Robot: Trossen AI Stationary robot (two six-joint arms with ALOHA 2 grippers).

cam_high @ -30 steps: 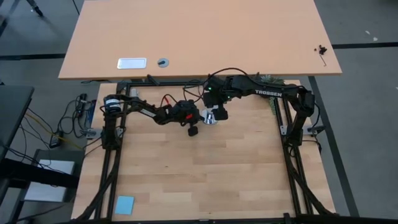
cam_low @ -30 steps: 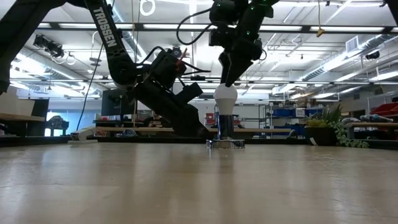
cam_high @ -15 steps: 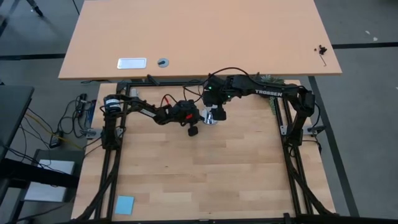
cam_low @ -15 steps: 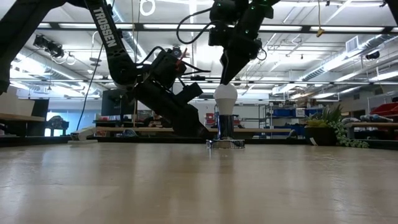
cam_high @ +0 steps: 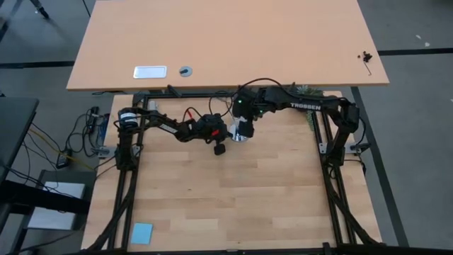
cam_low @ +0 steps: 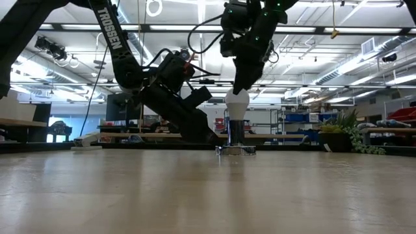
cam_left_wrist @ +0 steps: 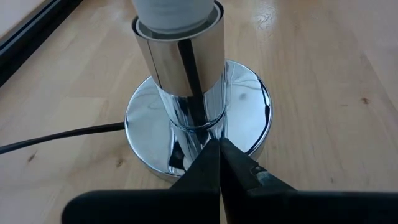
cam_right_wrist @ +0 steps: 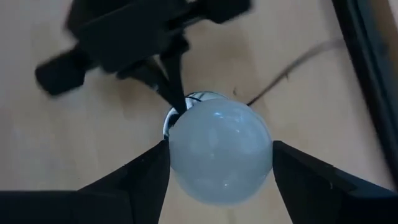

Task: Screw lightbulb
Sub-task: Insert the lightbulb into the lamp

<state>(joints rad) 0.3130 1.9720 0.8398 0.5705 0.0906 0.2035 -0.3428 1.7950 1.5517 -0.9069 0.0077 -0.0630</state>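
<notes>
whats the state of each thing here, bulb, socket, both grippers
lightbulb: upright, seated in the socket, between the right fingers.
chrome socket: upright on its round base, cord attached.
left gripper: shut, tips pressed against the socket stem.
right gripper: above the bulb, fingers straddling it.
</notes>
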